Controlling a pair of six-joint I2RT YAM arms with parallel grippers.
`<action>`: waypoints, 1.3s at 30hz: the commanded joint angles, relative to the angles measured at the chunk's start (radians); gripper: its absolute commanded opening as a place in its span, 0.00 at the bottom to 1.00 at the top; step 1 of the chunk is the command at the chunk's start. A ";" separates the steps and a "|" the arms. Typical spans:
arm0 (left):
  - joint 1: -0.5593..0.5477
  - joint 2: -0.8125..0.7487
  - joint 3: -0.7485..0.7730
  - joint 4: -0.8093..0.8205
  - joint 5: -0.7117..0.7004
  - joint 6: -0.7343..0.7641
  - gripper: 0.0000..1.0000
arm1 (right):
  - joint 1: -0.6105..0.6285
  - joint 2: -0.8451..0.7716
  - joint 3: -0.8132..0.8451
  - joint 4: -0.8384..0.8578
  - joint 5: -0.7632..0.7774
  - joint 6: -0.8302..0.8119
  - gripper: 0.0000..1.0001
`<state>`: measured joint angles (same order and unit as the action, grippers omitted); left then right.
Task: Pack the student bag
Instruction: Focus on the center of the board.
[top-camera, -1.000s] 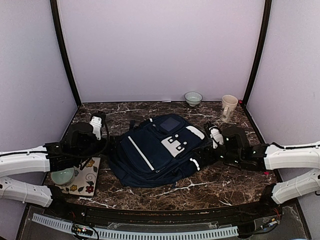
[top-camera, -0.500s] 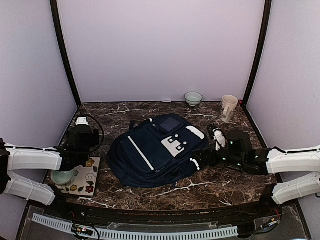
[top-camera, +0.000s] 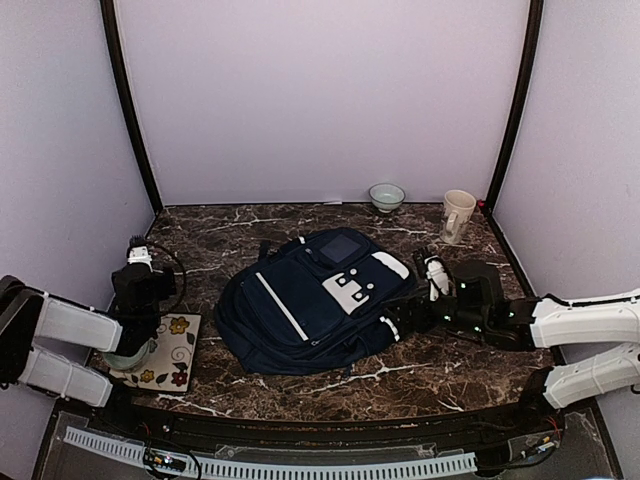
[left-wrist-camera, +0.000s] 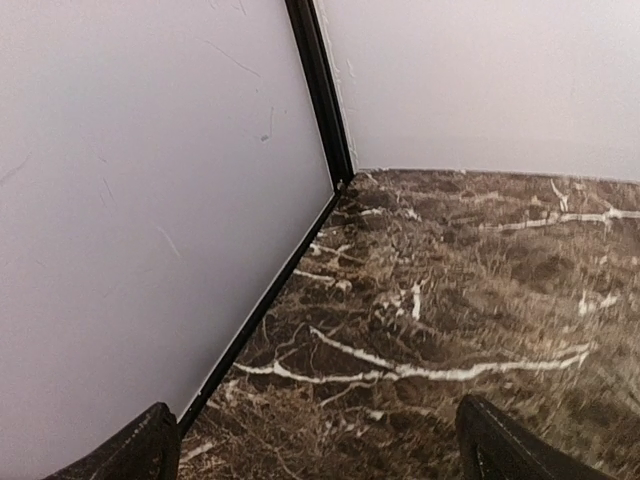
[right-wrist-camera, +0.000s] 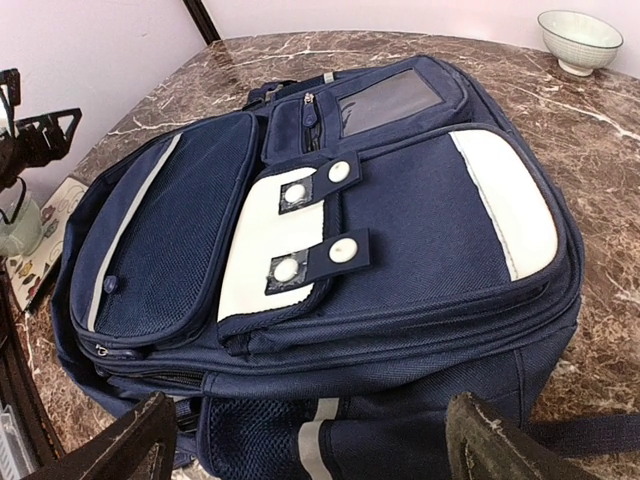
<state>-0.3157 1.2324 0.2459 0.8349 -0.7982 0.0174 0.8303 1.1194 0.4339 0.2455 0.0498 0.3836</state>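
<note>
Lying zipped on the desk (top-camera: 420, 372), the student bag (top-camera: 310, 300) seems packed. The left gripper (left-wrist-camera: 320, 450) and right gripper (right-wrist-camera: 315, 440) fingers are spread wide and hold nothing. Next probably means parking both arms.

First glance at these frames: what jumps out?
The navy student bag lies flat mid-table, front pocket facing up, by far the biggest thing. The right gripper faces it, fingers spread wide and empty; the left arm sits by the left wall near a floral tile. A bowl and a mug stand along the back wall.
</note>
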 joint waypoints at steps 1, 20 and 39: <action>0.021 0.127 -0.104 0.482 0.083 0.169 0.99 | -0.008 0.032 -0.002 0.069 -0.010 0.009 0.94; 0.253 0.308 0.079 0.315 0.460 0.033 0.99 | -0.007 0.062 -0.020 0.103 -0.034 -0.002 0.94; 0.283 0.349 -0.006 0.510 0.546 0.031 0.99 | -0.007 -0.024 -0.011 0.020 0.137 0.038 1.00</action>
<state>-0.0357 1.5803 0.2523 1.2701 -0.2668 0.0437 0.8303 1.1263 0.3935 0.3061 0.0429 0.3874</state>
